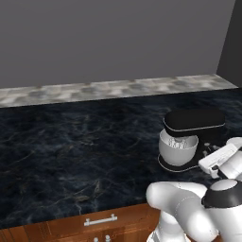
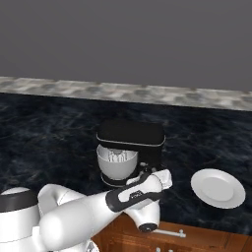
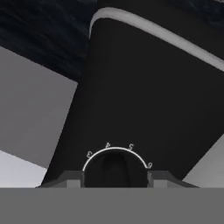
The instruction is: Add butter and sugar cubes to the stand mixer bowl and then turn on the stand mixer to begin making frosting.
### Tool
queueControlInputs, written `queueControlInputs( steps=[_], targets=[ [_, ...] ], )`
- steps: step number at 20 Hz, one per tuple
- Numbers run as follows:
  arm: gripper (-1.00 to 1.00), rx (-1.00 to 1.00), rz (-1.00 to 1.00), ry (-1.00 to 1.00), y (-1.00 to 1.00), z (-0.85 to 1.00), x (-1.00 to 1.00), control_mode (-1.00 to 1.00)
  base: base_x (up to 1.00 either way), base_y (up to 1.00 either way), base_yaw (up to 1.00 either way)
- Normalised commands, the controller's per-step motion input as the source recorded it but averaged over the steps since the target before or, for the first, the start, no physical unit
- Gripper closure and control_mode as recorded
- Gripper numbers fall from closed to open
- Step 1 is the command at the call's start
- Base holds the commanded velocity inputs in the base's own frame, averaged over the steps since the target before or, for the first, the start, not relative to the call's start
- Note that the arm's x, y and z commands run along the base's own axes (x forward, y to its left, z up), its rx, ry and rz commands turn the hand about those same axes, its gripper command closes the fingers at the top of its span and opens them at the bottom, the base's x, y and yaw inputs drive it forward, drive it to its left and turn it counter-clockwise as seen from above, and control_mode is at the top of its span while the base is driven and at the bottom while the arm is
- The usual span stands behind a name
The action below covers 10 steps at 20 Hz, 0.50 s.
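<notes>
standing on the dark marble tabletop (image 1: 71, 151), the stand mixer (image 1: 194, 122) is the landmark here. it is black, w/ a rounded head and a flat oval base. the stand mixer bowl (image 1: 177, 150) sits on that base, right under the head, pale grey-white w/ a wide rim, and the silver wire whisk (image 1: 178, 143) hangs down into it. in the right base view the mixer (image 2: 131, 134) shows its long side and the bowl (image 2: 116, 165) is at its left end, whisk (image 2: 117, 156) inside.

a white plate (image 2: 218, 188) lies flat on the tabletop to the right of the mixer, apart from it, near the front edge. behind the mixer runs a pale stone strip (image 1: 118, 89) along the grey wall. below the tabletop edge, in front of the mixer, is a wooden drawer front w/ a metal handle (image 1: 100, 220).

the white arm reaches to the rear end of the mixer, opposite the bowl. the pincer (image 3: 114, 177) is very close to the black body of the mixer; in the hand view its two dark tips stand on either side of a black speed knob (image 3: 114, 168), which has a white arc w/ small numbers over it. the tips are spread partly w/ the knob between them; whether they really touch it i cannot tell.
</notes>
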Motion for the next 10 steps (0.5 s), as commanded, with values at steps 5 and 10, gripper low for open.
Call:
queueControlInputs(
  steps=[5, 10],
  targets=[
    [1.00, 0.26, -0.03, 0.10, 0.00, 0.00, 0.00, -1.00, 0.00, 0.00, 0.00],
    [1.00, 0.30, -0.02, 0.10, 0.01, 0.00, 0.00, -1.00, 0.00, 0.00, 0.00]
  ],
)
